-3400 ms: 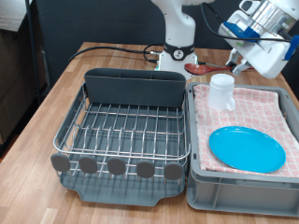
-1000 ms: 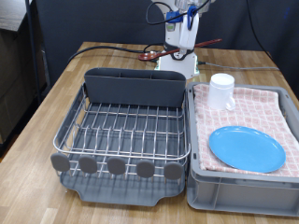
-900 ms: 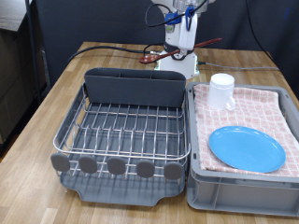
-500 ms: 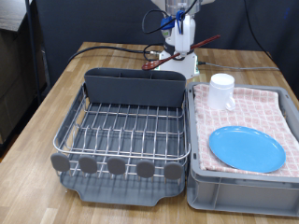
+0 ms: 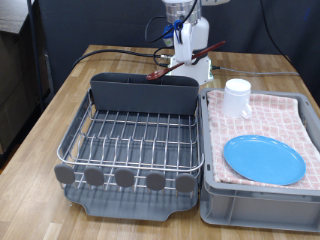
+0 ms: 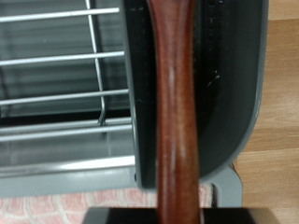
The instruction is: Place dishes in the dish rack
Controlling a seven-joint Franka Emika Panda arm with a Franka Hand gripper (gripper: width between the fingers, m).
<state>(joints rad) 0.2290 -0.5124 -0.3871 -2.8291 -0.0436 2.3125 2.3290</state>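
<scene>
Reddish-brown wooden spoon (image 5: 185, 58): clamped in pincer (image 5: 181, 26), tilted above tall grey caddy (image 5: 143, 94) of silver wire dish rack (image 5: 130, 140).

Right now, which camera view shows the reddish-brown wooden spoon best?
The wrist view: the reddish-brown wooden spoon fills the frame, above the dark grey caddy. The exterior view shows it small and tilted, held by the claw.

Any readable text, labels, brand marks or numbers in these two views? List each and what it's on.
None readable in either view.
Dish rack and its caddy: no lettering shows.
Mug, blue plate, grey crate: plain, no marks.
Wooden spoon, held above the caddy by the gripper: bare wood, no stamp visible.
Robot base: any marking is too small to make out.
</scene>
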